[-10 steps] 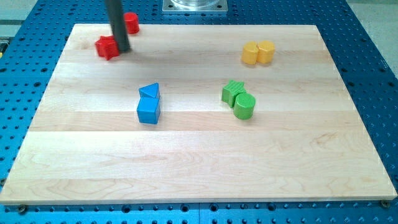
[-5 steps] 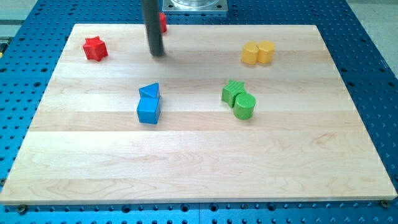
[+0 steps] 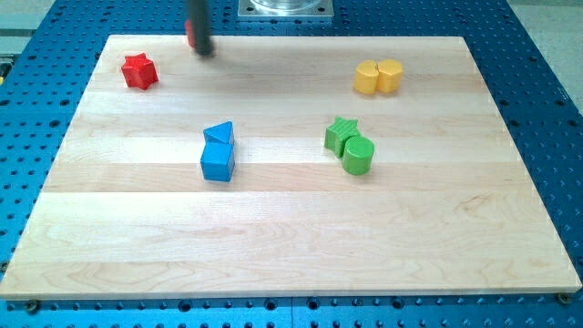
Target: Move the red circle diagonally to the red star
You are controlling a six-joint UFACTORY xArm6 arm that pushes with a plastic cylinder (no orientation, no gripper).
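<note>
Pale wood made up the board (image 3: 273, 237), a rectangular top of light planks lying on a blue perforated metal table (image 3: 547, 109). My tip (image 3: 202, 52), the lower end of the straight dark rod, rested on the board near its top edge, left of centre. It has no jaws, so nothing was clamped or held; it simply stood against the small red circle block (image 3: 189, 34), which showed only as a thin red sliver at the rod's left side, the rest hidden behind it. Whether the two actually touched could not be told.

The small red star-shaped block (image 3: 139, 71) lay toward the view's left and a little lower than the tip, well apart from both tip and red circle.

Near the board's middle, a blue triangular block (image 3: 219, 134) sat touching a blue cube (image 3: 218, 162) just below it. To the view's right of those, a green star block (image 3: 342, 133) touched a green cylinder (image 3: 358, 156) at its lower right. Toward the view's upper right, two yellow blocks stood side by side and touching: a yellow hexagonal block (image 3: 366, 78) and a yellow cylinder (image 3: 390, 76).
</note>
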